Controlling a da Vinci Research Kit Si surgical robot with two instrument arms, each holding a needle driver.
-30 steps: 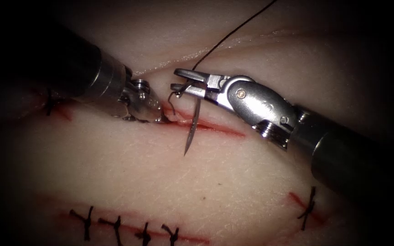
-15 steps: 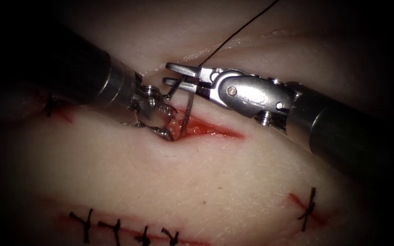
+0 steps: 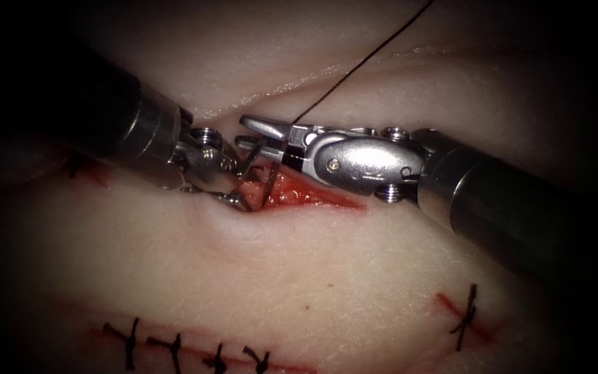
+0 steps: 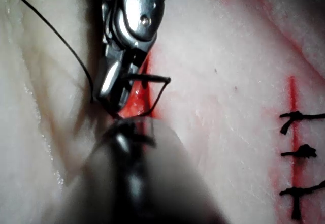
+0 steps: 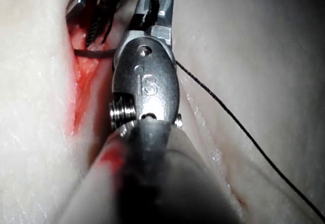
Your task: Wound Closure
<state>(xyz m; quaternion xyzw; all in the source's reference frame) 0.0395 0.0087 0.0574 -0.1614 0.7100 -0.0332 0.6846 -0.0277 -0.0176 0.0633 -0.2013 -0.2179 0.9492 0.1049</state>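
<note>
The cut (image 3: 323,199) in the tissue (image 3: 313,277) gapes open, red inside. My left tool (image 3: 233,198) is at the cut's left end, open in the cut, one jaw holding the near edge back; its jaws (image 4: 124,128) look dark up close. My right tool (image 3: 245,133) reaches over the cut, shut on the curved needle (image 3: 269,185) near its thread end. The needle points down into the gap beside the left jaws. Its tip is hidden, so I cannot tell whether it pierces the tissue. The black thread (image 3: 368,59) runs from the right jaws (image 5: 157,3) up and to the right.
A row of black stitches (image 3: 174,343) closes another cut along the near tissue. Single stitches sit at the right (image 3: 466,317) and far left (image 3: 74,163). Red fluid lines the open cut. Both shafts crowd in from either side.
My right tool has moved left and swung the needle from over the near skin down into the cut. My left tool has pushed the near edge back, and the cut gapes wider.
</note>
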